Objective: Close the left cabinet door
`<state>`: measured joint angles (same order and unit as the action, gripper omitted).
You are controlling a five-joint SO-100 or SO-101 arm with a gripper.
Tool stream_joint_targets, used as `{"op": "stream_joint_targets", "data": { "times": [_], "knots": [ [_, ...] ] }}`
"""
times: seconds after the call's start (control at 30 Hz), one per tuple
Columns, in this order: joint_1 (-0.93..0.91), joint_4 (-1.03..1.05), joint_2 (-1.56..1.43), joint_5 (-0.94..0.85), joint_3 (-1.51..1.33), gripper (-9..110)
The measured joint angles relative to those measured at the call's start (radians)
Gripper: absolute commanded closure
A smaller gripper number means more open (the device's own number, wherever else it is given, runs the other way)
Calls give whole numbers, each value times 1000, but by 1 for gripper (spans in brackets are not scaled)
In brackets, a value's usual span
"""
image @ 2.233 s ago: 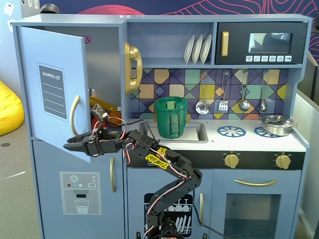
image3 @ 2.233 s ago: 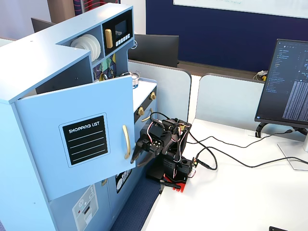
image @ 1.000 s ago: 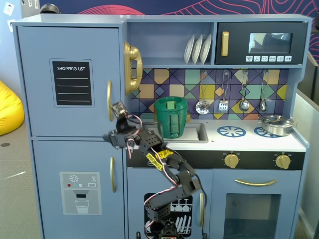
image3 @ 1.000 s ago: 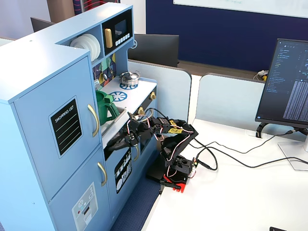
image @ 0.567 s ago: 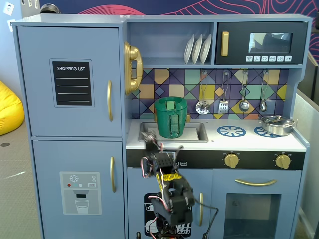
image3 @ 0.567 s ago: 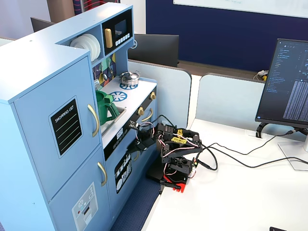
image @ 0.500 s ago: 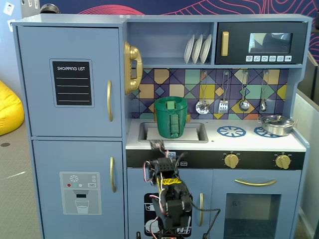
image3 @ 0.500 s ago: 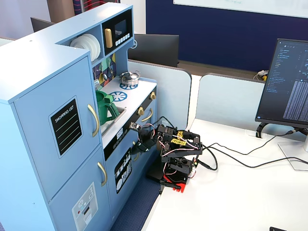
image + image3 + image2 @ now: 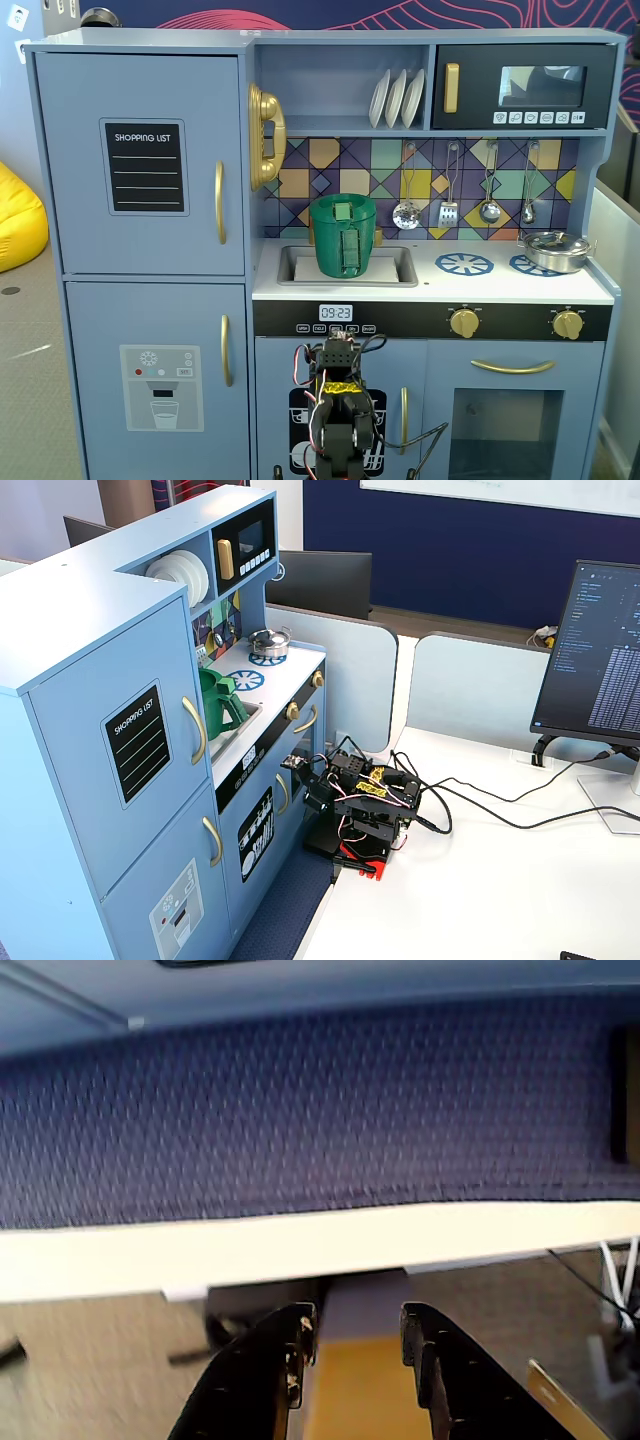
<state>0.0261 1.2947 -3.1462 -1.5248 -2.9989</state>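
The left cabinet door is pale blue with a black "SHOPPING LIST" panel and a curved gold handle. It lies flush with the cabinet front, shut, in both fixed views. My arm is folded low in front of the kitchen's lower middle doors, right of and below that door. My gripper also shows in a fixed view. In the wrist view the gripper has its jaws apart with nothing between them. The door is out of the wrist view.
Below the door is a blue door with a dispenser graphic. A green pot stands in the sink and a steel pan on the hob. The arm stands on a white table with cables and a monitor.
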Motion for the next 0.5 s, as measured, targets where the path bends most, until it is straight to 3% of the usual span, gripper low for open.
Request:
{"op": "stream_joint_targets", "data": {
  "times": [0.5],
  "knots": [
    [0, 49, -38, 28, -3, 97]
  ]
}}
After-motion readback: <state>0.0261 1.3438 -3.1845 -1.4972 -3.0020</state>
